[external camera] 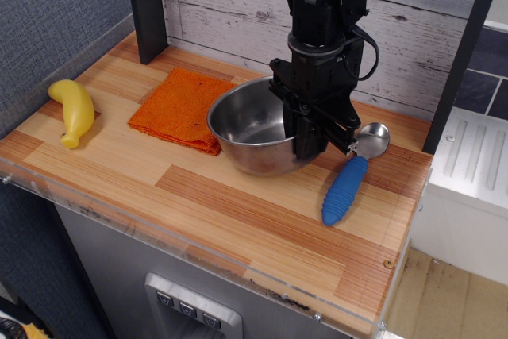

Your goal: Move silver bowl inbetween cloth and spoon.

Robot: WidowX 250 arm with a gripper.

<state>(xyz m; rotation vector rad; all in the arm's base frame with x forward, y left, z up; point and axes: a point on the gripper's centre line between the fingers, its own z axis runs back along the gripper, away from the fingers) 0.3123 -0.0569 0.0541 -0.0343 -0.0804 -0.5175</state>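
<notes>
silver bowl down on the wooden counter, sitting upright between the orange cloth to its left and the spoon to its right. left rim just beside the cloth's near right corner, perhaps overlapping its edge; hard to tell whether touching. right side close to the spoon's metal head, mostly hidden behind the arm. black gripper reaching straight down from above at the bowl's right rim, fingers pinched on that rim, one inside the bowl and one outside. reflective inside of the bowl facing up, showing only a dark reflection of the arm. spoon lying flat, silver head toward the back wall, ribbed blue handle pointing toward the front edge of the counter. yellow banana toy well apart at the far left, near the blue wall. whitewashed plank wall behind everything, with a dark upright post at the back left corner of the counter.
</notes>
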